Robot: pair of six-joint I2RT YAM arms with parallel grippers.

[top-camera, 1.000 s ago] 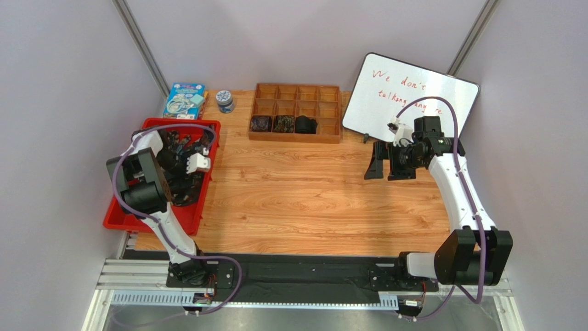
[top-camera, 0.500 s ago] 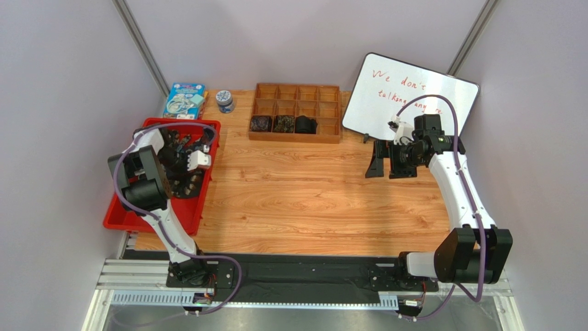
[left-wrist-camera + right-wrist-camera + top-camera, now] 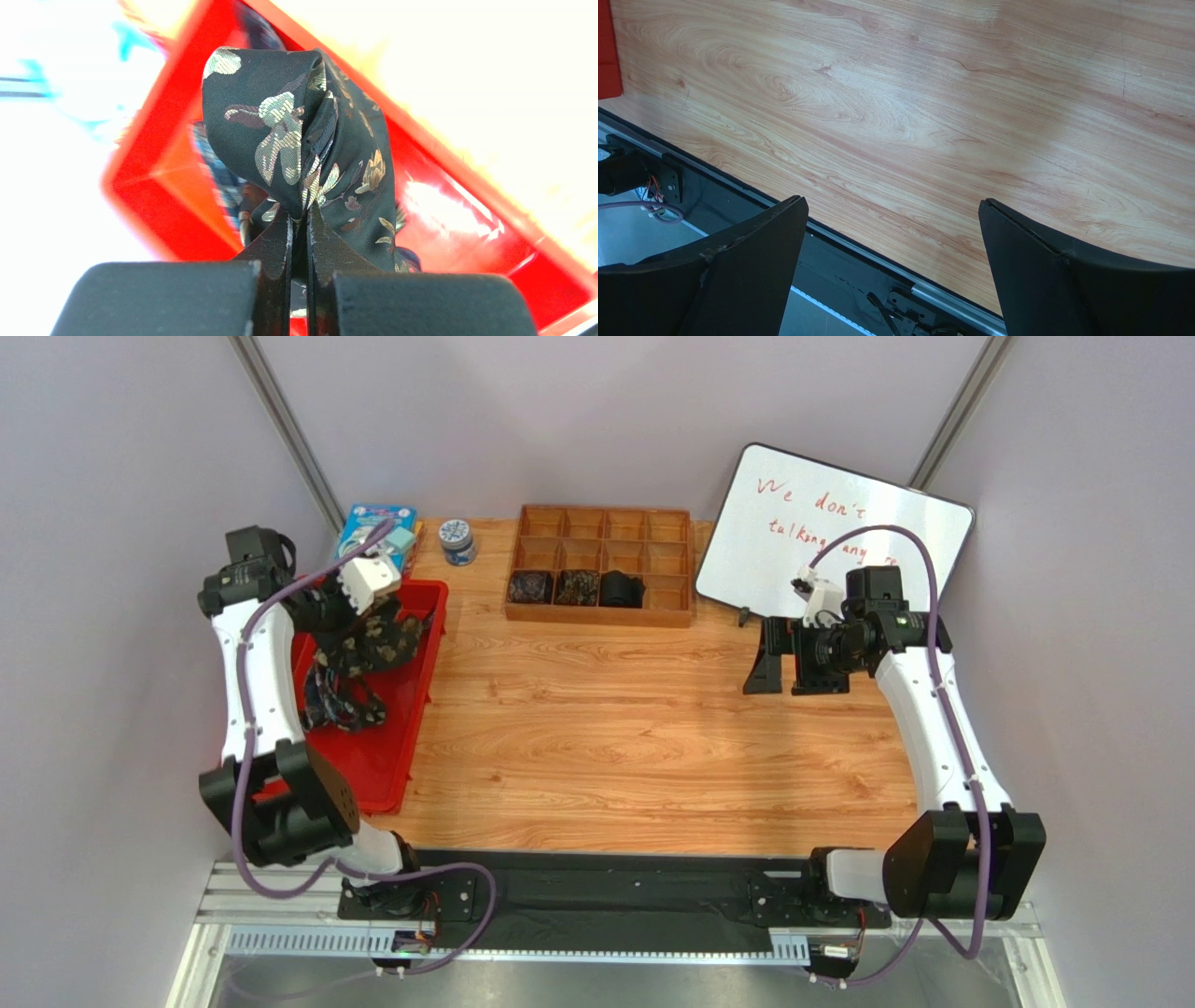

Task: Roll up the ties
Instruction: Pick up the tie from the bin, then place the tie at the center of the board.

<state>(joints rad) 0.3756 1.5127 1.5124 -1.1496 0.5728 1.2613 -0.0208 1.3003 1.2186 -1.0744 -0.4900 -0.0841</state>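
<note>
While the left gripper [image 3: 298, 227] hung above the far end of the red plastic bin [image 3: 386, 763], its two black fingers were pressed tight on a long dark tie with pale flowers [image 3: 295, 140]. The cloth was folded over right at the pinch. From the top camera, the rest of the tie ran down into the bin and met a heap of more dark ties [image 3: 341, 703] lying inside it.

Just past the bin's far right corner sat a flat wooden box with many little squares [image 3: 603, 525]. Three small rolled ties [image 3: 575, 588] sat side by side in its front row, one in each square.

Well away from the bin, on the right side, the right gripper [image 3: 892, 210] hung over the bare wooden table [image 3: 631, 735]. Its fingers were spread wide apart and held nothing at all.
</note>
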